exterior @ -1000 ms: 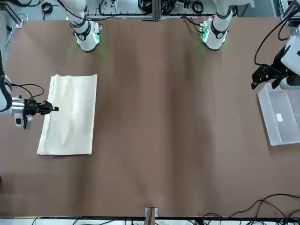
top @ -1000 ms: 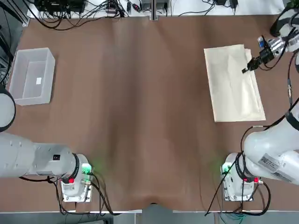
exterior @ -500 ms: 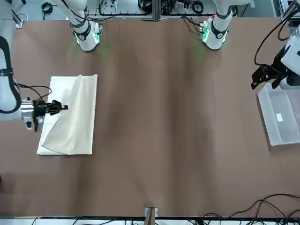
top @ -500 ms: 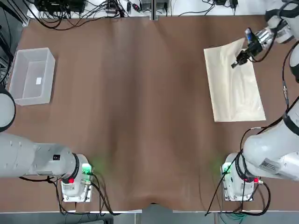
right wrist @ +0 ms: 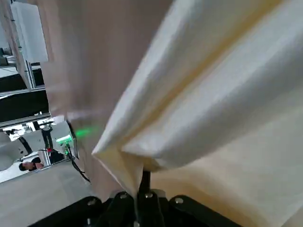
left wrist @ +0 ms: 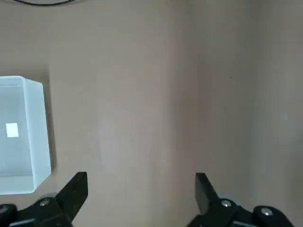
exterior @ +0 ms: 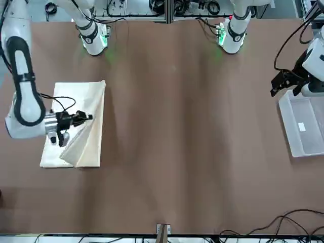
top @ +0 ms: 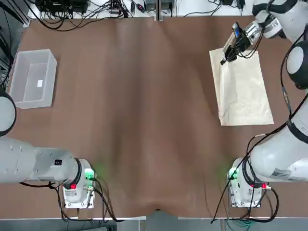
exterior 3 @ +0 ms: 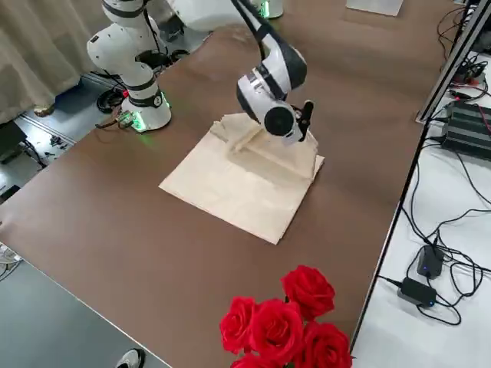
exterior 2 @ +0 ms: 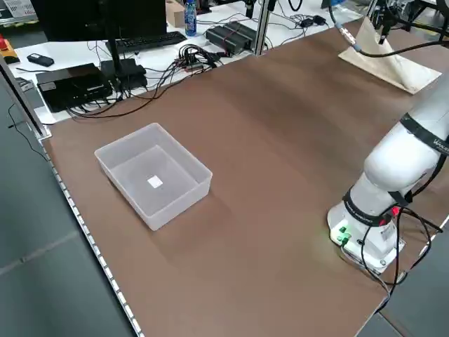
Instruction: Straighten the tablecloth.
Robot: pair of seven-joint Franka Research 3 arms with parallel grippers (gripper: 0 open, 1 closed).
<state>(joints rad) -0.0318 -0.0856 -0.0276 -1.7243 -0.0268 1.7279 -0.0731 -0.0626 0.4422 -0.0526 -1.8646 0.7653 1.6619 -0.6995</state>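
Observation:
The cream tablecloth (top: 245, 94) lies folded on the brown table at the far right. Its top layer is lifted and pulled over toward the table's middle. My right gripper (top: 224, 59) hovers over the cloth's far inner corner, shut on an edge of that layer. From across the table the same gripper (exterior: 89, 117) is seen holding the raised fold of the tablecloth (exterior: 85, 139). The right wrist view is filled by hanging tablecloth (right wrist: 213, 94), pinched between the fingers (right wrist: 142, 182). My left gripper (left wrist: 142, 189) stands open above bare table by the bin, holding nothing.
A clear plastic bin (top: 32, 78) sits at the left side, with my left arm (exterior: 304, 76) just beside it. Cables and devices (top: 72, 9) line the far edge. Red roses (exterior 3: 284, 322) stand beyond the table's right side.
My right gripper has carried the cloth's top layer from the cloth's outer edge toward the table's middle and far side, lifting it into a fold. The left arm has not moved.

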